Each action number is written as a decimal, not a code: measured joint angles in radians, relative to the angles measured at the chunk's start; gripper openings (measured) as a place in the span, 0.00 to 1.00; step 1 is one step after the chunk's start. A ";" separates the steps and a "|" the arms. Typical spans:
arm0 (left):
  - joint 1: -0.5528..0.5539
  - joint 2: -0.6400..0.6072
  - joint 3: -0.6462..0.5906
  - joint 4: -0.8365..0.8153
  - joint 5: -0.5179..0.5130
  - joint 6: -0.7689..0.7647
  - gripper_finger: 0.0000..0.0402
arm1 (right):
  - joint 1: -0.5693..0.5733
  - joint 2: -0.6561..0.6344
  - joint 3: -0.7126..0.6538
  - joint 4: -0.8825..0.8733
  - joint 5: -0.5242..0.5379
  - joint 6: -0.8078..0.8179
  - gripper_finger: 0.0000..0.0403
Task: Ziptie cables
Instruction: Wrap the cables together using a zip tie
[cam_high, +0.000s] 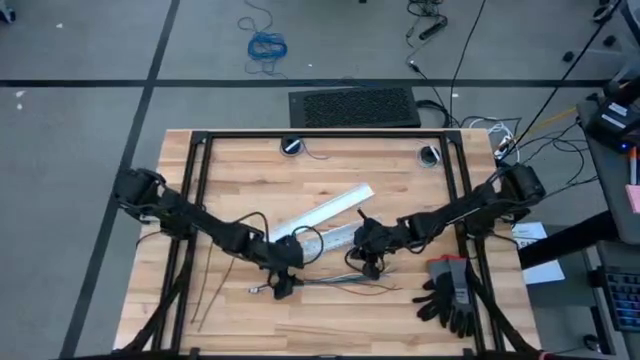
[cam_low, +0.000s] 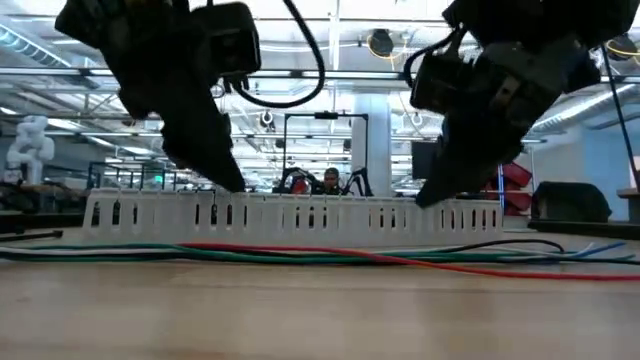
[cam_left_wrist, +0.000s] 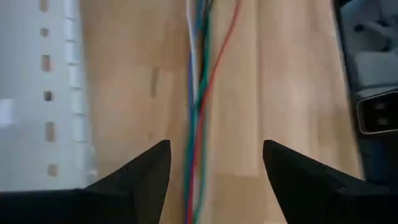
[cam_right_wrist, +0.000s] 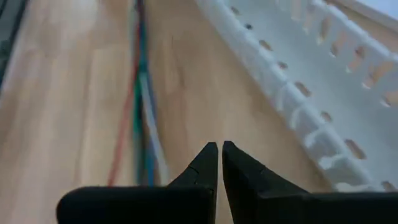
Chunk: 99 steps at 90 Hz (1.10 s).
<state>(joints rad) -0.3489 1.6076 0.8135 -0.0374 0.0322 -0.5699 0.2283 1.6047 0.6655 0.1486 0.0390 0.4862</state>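
Left wrist view: left claw (cam_left_wrist: 214, 165) spread wide, straddling thin multicoloured wire bundle (cam_left_wrist: 198, 93) on wooden tabletop (cam_left_wrist: 280, 81), ready to grasp.
Right claw (cam_right_wrist: 220, 163): closed, empty, beside bundle.

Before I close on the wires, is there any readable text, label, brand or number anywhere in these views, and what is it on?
None can be read.
White paper by the table's right edge: any print is too small to read.
White slotted strips: only slots, no marking.
Cables, gloves, left hand and right hand: no lettering shows.
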 joint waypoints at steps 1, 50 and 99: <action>0.000 0.001 0.000 -0.011 0.000 0.001 0.62 | -0.001 0.003 0.002 -0.002 0.001 0.000 0.04; 0.080 0.068 -0.031 -0.262 -0.247 0.188 0.49 | -0.155 0.108 0.061 -0.060 0.074 -0.140 0.04; 0.175 -0.045 -0.042 -0.501 -0.432 0.244 0.45 | -0.121 0.108 0.061 0.162 0.171 -0.214 0.04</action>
<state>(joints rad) -0.1741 1.5622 0.7715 -0.5386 -0.4000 -0.3256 0.1077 1.7126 0.7265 0.3101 0.2102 0.2718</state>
